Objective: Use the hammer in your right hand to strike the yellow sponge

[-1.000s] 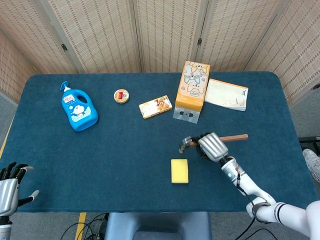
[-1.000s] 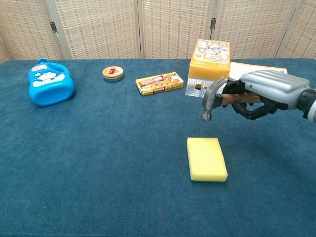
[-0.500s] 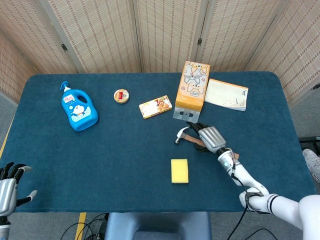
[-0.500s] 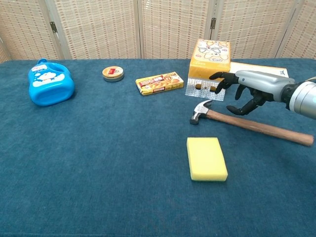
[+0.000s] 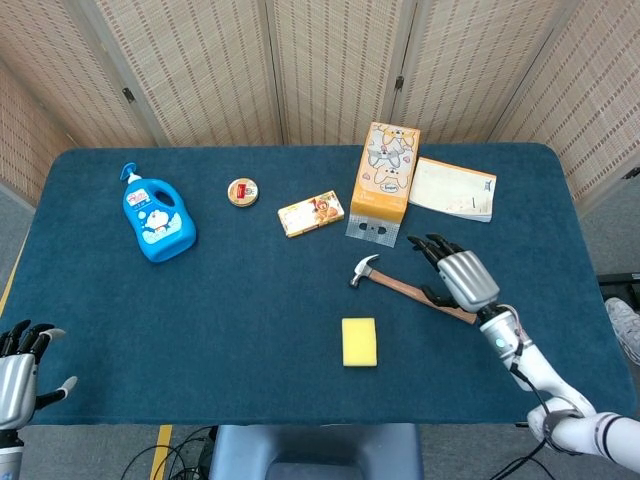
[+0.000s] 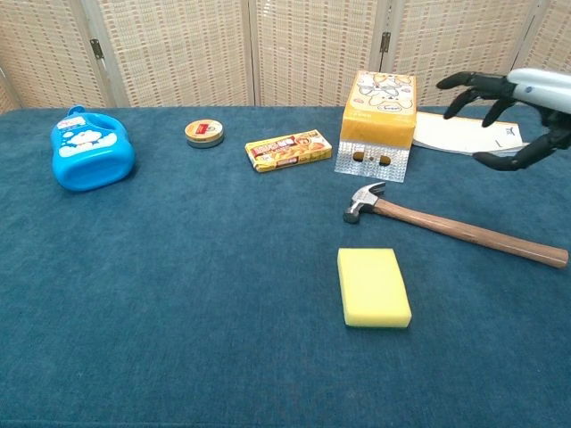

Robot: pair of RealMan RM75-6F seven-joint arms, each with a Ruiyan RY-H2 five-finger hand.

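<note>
Right hand (image 6: 508, 111) now empty, fingers spread, lifted up and back from hammer (image 6: 446, 224), which it gripped a second ago. Hammer lies flat on surface below hand, head pointing away. Strike looks finished, tool released. Yellow sponge (image 6: 373, 286) flat, undented, nearer than hammer head. Left hand (image 5: 18, 370) open, idle, far off.
</note>
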